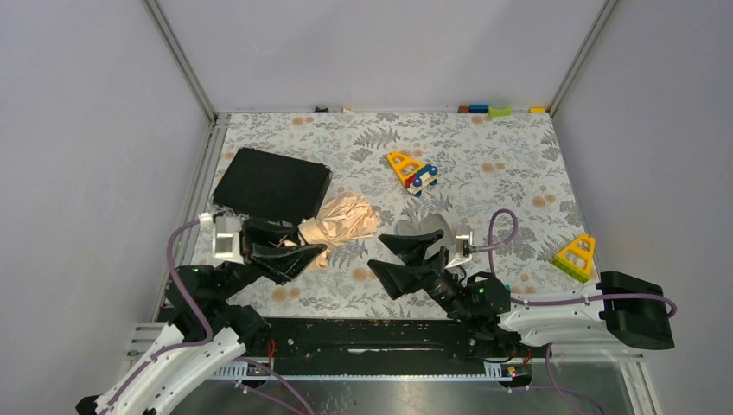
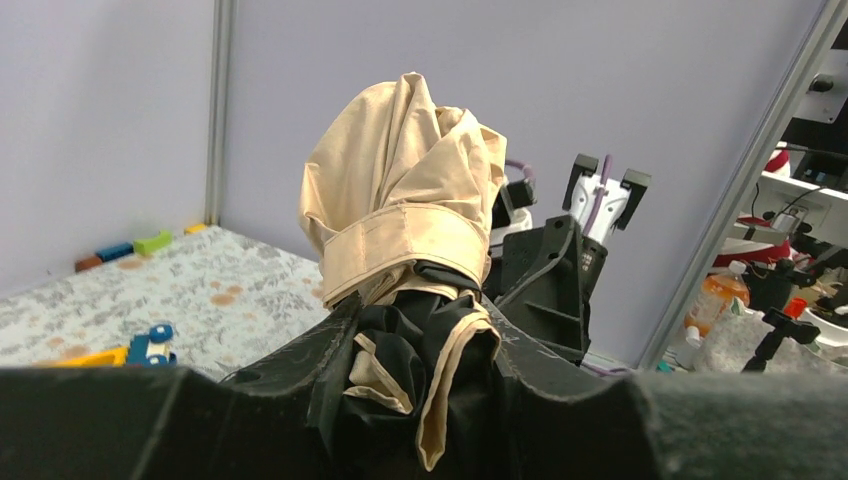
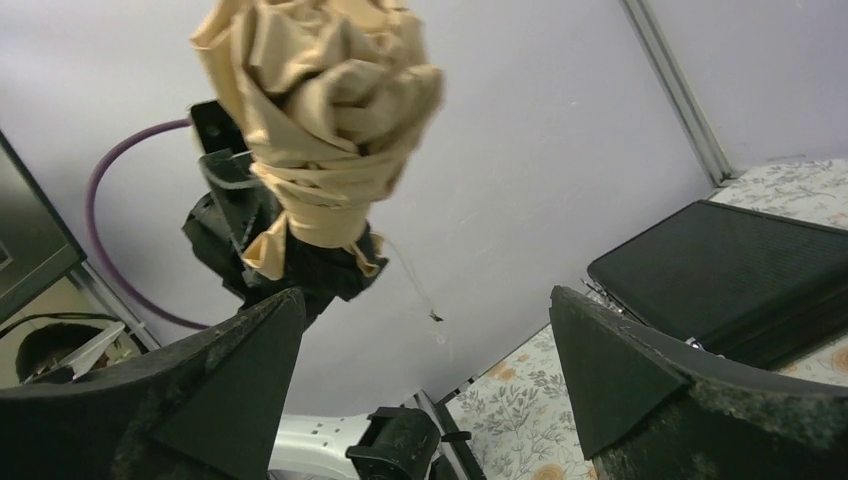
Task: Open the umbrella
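The umbrella [image 1: 341, 220] is folded and sits in your left tool [image 1: 304, 242]. The tool is clenched on the bunched black fabric at its lower end, and the crumpled peach canopy sticks out past the fingertips. A peach strap [image 2: 400, 245] is wrapped around the bundle just beyond the grip, so the canopy cannot spread yet. The handle and shaft are hidden behind the tool. The canopy's far end is held well above the surface [image 1: 484, 199].

Holding it by the lower end seems meant to present the free end to your right tool [image 1: 377, 251]. That tool is released, with its jaws spread wide, and it faces the canopy from near by without touching it. In its own camera the bundle sits ahead and toward its left finger.

The opening has barely begun. The next move probably needs the right tool to free the strap or take the far end, and the loose cloth may slip.

A flat black case [image 1: 272, 184] lies just behind the left tool, too far below it to snag a swing. A yellow toy car [image 1: 411, 170] sits beyond the right tool.
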`<action>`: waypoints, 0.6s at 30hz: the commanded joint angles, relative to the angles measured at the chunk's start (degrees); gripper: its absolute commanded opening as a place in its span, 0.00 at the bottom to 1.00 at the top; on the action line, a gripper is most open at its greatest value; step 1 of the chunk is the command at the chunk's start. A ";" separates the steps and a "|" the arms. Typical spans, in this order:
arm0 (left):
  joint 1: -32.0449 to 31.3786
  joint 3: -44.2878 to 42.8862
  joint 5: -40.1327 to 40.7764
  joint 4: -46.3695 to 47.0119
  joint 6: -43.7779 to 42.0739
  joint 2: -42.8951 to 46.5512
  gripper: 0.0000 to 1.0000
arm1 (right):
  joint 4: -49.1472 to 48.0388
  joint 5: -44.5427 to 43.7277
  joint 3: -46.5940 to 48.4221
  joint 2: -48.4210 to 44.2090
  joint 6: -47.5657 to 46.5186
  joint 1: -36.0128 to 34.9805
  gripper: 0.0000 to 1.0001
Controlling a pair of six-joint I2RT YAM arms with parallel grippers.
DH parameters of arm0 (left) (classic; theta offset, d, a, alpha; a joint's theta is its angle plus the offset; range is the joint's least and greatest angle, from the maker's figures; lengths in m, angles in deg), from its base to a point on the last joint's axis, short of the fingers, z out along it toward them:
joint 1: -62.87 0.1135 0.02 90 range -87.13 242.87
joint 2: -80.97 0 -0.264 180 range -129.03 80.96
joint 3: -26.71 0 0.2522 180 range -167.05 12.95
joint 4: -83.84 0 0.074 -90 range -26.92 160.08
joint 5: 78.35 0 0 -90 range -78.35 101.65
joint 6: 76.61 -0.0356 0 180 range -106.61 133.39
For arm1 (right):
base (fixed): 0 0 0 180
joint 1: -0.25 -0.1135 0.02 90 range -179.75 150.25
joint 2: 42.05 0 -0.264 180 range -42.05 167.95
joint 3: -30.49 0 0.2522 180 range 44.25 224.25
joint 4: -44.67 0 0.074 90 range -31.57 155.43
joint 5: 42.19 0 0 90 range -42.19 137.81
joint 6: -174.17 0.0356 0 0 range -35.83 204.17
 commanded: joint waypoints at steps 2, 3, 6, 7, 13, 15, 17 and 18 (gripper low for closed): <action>0.30 -2.20 -5.15 8.49 3.09 -4.74 0.00 | -1.81 6.08 4.88 -0.22 -3.51 -0.17 1.00; 0.28 -2.01 -6.74 9.73 3.92 -5.27 0.00 | -1.82 6.64 5.82 0.23 -3.94 -0.13 1.00; 0.28 -1.21 -10.16 13.69 6.64 -6.71 0.00 | -1.89 8.68 8.77 2.13 -4.49 0.56 1.00; 0.28 -1.18 -10.71 14.25 7.12 -7.17 0.00 | -1.94 9.66 9.59 2.75 -4.14 0.95 1.00; 0.27 -0.41 -13.71 18.33 9.61 -8.82 0.00 | -2.02 13.92 14.59 5.90 -2.72 2.48 1.00; 0.33 -0.35 -14.53 19.14 10.28 -9.25 0.00 | -1.97 14.90 15.66 6.81 -2.01 3.15 1.00; 0.31 0.10 -14.79 20.23 10.87 -9.36 0.00 | -2.12 15.28 16.73 7.56 -1.47 3.58 1.00; 0.33 0.33 -14.59 20.38 11.02 -9.43 0.00 | -2.10 15.63 17.27 7.96 -1.20 3.80 1.00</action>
